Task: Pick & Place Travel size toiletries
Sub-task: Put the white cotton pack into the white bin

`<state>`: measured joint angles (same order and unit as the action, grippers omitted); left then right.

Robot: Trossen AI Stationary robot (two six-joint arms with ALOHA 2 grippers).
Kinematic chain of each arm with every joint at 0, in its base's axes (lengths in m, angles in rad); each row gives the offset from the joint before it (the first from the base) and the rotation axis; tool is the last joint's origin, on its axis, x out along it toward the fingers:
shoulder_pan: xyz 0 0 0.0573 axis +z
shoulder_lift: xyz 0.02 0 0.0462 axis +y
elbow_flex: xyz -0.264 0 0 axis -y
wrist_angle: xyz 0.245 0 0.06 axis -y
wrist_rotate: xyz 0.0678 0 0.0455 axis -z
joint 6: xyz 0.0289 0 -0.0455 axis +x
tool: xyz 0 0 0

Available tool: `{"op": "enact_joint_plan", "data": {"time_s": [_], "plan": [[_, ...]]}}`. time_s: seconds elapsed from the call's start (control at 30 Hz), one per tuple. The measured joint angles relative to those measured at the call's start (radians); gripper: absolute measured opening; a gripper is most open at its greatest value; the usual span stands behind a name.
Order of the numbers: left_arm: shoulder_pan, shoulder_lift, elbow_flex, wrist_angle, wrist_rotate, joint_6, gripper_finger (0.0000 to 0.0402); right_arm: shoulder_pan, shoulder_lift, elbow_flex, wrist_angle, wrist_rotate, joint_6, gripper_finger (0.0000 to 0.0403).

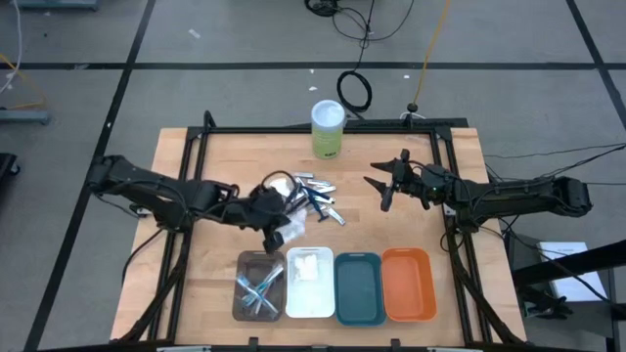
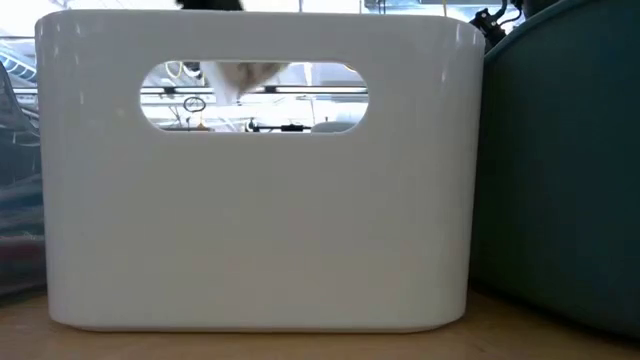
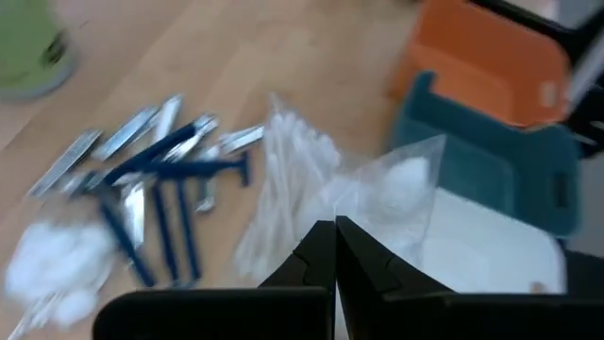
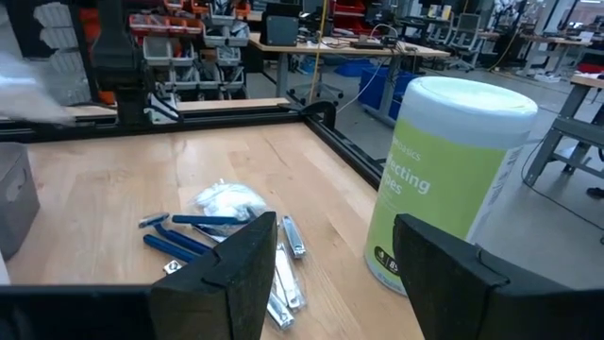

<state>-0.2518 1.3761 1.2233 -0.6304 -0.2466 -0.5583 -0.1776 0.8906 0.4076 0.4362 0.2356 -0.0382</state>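
Observation:
The loose toiletries lie in a pile (image 1: 311, 196) at mid-table: dark blue razors (image 3: 165, 194), silver metal tools (image 3: 113, 142) and packets of white wads (image 3: 52, 255). My left gripper (image 1: 277, 238) (image 3: 335, 241) hangs between that pile and the trays, shut on a clear packet of white wads (image 3: 396, 184). My right gripper (image 1: 384, 186) (image 4: 330, 274) waits open to the right of the pile, touching nothing. The brown tray (image 1: 245, 262) holds toothbrush-like pieces (image 1: 259, 288). White wads (image 1: 308, 266) lie in the white tray (image 1: 310, 308). My left gripper pinches the clear packet by one edge (image 3: 354, 217) between its two shut fingertips. The fingers slant down from the table's left. The packet sticks out beyond the fingertips and looks clear of the table; the view is blurred, so I cannot tell how many layers are held.
The teal tray (image 1: 359, 288) and the orange tray (image 1: 408, 284) stand in the row with the brown and white ones along the near edge. A green-and-white canister (image 1: 328, 127) (image 4: 453, 179) stands at the far edge. A black frame (image 1: 323, 129) rims the table.

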Motion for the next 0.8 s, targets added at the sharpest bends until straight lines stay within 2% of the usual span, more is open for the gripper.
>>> {"op": "enact_joint_plan", "data": {"time_s": [0.1,0.27,0.57,0.8], "plan": [[-0.039,0.078,0.101,-0.043,0.04,0.046,0.0,0.0,0.0,0.0,0.001,0.0,0.0,0.0201],[-0.103,0.212,0.222,-0.076,0.2,0.139,0.0,0.0,0.0,0.0,0.0,0.0,0.0,0.0201],[-0.135,0.363,0.239,0.058,0.481,0.209,0.0,0.0,0.0,0.0,0.0,-0.001,0.001,0.0201],[-0.122,0.385,0.24,0.155,0.509,0.215,0.0013,0.001,0.0,0.0,0.001,-0.004,0.006,0.0201]]}}
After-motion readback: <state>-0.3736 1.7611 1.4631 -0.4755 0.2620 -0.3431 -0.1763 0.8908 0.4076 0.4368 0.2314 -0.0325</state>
